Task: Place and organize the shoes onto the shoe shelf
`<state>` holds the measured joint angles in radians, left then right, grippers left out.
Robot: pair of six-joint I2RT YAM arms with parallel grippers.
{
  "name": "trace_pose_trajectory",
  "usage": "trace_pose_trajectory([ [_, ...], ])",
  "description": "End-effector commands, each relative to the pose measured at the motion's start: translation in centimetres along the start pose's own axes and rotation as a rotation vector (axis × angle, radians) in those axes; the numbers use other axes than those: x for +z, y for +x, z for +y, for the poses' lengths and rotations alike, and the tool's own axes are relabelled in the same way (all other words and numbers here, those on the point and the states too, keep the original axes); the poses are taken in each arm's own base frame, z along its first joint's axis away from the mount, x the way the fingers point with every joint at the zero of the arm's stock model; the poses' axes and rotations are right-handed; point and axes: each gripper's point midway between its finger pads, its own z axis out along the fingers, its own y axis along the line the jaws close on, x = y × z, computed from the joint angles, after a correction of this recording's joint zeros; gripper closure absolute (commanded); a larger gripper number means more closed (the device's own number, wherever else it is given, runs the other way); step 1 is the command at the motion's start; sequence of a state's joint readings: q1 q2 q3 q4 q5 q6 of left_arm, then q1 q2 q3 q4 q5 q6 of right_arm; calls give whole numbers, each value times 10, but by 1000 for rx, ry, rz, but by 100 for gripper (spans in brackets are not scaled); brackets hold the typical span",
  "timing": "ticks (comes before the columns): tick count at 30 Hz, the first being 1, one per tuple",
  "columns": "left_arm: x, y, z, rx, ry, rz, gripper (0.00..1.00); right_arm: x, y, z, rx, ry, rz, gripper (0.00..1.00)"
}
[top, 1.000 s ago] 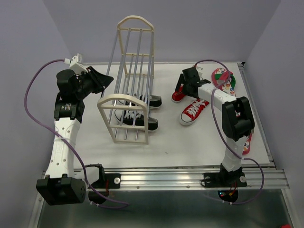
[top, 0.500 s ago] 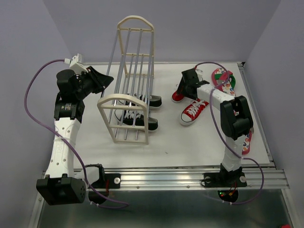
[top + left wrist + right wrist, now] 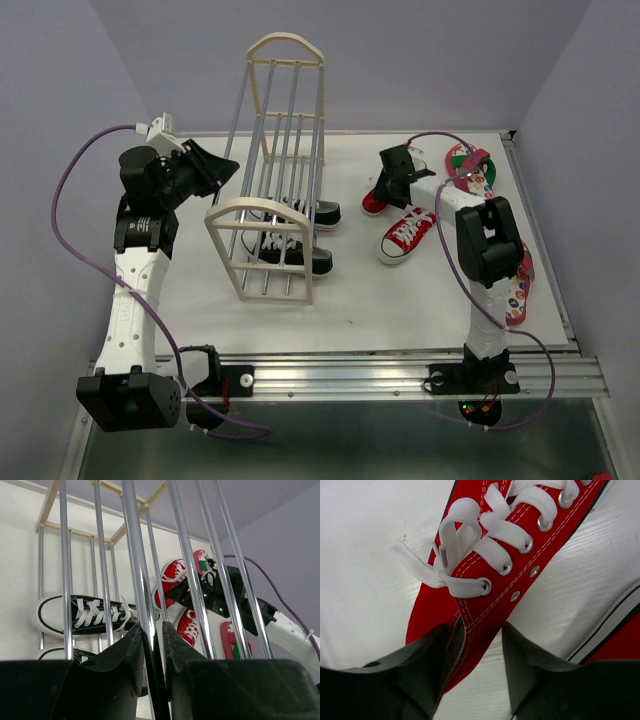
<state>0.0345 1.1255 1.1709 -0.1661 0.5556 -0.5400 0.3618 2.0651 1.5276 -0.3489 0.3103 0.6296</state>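
The shoe shelf (image 3: 262, 206) stands left of centre, and my left gripper (image 3: 232, 167) is shut on one of its grey rods (image 3: 135, 555), the jaws pinching it in the left wrist view (image 3: 154, 627). Two black sneakers (image 3: 322, 213) (image 3: 305, 260) rest on its low tiers. My right gripper (image 3: 386, 186) hangs open over a red sneaker (image 3: 374, 203). In the right wrist view the gripper (image 3: 480, 630) straddles that sneaker's side wall (image 3: 485, 605), one finger inside the opening. The other red sneaker (image 3: 406, 234) lies beside it. One flip-flop (image 3: 468, 165) lies far right, another (image 3: 520, 290) behind the right arm.
The side walls stand close on the left and right, and the table's right edge (image 3: 545, 250) runs just past the flip-flops. The right arm's purple cable (image 3: 445, 135) loops over the far right corner. A metal rail (image 3: 400, 370) crosses the near edge.
My right arm has come down a little, bringing its gripper closer onto the far red sneaker. The left arm, shelf and black sneakers have not moved.
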Motion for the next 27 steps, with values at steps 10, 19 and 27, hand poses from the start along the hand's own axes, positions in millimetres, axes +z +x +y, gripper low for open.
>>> trace_pose_trajectory([
  [10, 15, 57, 54, 83, -93, 185, 100, 5, -11, -11, -119, 32, -19, 99],
  [19, 16, 58, 54, 78, -96, 187, 100, -24, -43, -25, -353, 49, -137, 99],
  [27, 17, 58, 54, 76, -93, 188, 100, -84, -93, -4, -487, -98, -330, 99],
])
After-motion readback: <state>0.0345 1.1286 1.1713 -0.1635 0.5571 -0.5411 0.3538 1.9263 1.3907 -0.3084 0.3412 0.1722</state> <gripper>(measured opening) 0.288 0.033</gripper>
